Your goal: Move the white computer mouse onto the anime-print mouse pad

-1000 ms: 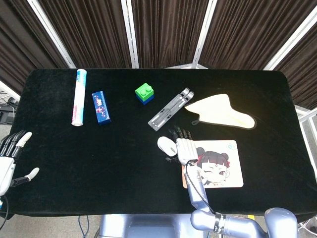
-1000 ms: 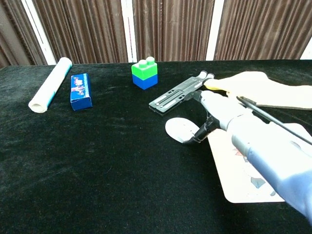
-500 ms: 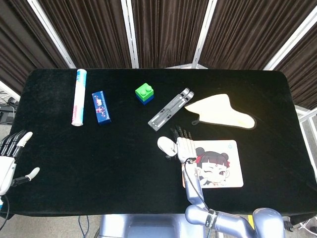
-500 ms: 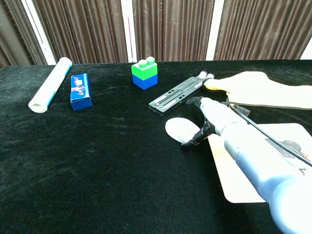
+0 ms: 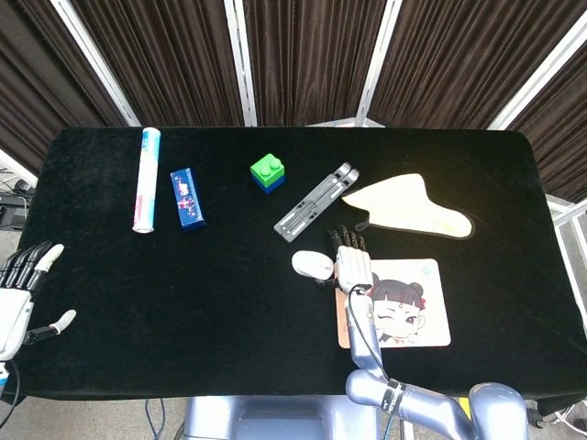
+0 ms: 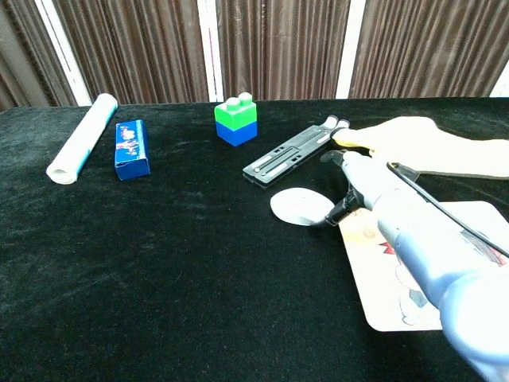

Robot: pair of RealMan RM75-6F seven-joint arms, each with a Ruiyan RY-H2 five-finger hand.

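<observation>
The white mouse lies on the black tabletop, just at 9 o'clock of the anime-print mouse pad — not on it. The right hand touches the mouse's side, fingers stretched out, holding nothing. The left hand is spread wide at the tabletop's 8 o'clock edge.

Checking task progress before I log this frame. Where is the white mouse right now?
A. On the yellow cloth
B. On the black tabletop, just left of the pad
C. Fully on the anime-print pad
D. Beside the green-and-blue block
B: the white mouse lies on the black table, left of the anime-print pad, with the right hand beside it.
</observation>
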